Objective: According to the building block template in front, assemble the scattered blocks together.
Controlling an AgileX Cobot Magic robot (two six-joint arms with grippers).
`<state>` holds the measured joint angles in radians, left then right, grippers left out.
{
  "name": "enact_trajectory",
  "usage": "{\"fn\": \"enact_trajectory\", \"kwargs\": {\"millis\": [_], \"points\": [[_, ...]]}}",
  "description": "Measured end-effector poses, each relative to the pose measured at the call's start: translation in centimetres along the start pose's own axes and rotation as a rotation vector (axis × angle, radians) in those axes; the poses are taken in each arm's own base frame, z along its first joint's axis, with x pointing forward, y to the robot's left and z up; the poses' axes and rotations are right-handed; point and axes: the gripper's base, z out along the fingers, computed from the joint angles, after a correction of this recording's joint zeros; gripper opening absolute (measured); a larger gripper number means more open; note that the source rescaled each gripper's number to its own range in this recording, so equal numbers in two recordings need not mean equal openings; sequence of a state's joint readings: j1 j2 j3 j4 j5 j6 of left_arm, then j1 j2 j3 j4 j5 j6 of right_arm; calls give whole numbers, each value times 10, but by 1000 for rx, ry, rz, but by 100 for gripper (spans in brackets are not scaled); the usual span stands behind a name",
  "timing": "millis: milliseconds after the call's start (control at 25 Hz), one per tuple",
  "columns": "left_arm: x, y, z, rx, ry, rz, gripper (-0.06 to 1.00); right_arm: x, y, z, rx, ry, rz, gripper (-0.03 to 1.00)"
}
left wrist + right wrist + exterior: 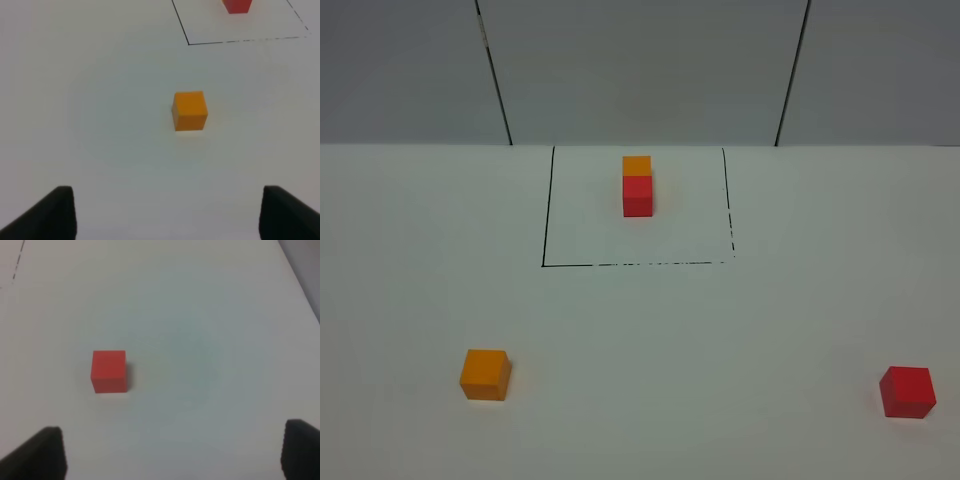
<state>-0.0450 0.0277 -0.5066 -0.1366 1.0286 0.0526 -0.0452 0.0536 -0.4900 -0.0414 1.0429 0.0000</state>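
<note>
Found left end effector (170, 215) wide open, empty, orange cube (190, 110) ahead; found right end effector (172, 450) open, empty, red cube (108, 371) ahead.

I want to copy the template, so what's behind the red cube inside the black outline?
An orange cube sits right behind the red cube, touching it. Its front face is covered by the red one.
</note>
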Motion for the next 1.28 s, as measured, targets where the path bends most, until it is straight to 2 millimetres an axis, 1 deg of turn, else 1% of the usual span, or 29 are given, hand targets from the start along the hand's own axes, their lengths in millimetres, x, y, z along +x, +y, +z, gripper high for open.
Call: {"fn": "enact_trajectory", "kwargs": {"millis": [80,240,320,400,520,760,880,1040,1160,1280], "points": [[-8,0,1,-1,-4,-2,96,0,0,0,0,0,0,73],[-34,0,1,-5,-19,-11,96,0,0,0,0,0,0,73],[-47,0,8,8,46,-47,96,0,0,0,0,0,0,73],[-59,-1,20,32,144,-91,96,0,0,0,0,0,0,73],[-78,0,47,43,284,-132,96,0,0,0,0,0,0,73],[-112,7,98,26,436,-179,96,0,0,0,0,0,0,73],[-127,10,126,31,487,-155,96,0,0,0,0,0,0,73],[-135,6,164,65,554,-127,96,0,0,0,0,0,0,73],[-135,2,190,75,596,-124,96,0,0,0,0,0,0,73],[-130,-3,214,69,675,-163,96,0,0,0,0,0,0,73]]}}
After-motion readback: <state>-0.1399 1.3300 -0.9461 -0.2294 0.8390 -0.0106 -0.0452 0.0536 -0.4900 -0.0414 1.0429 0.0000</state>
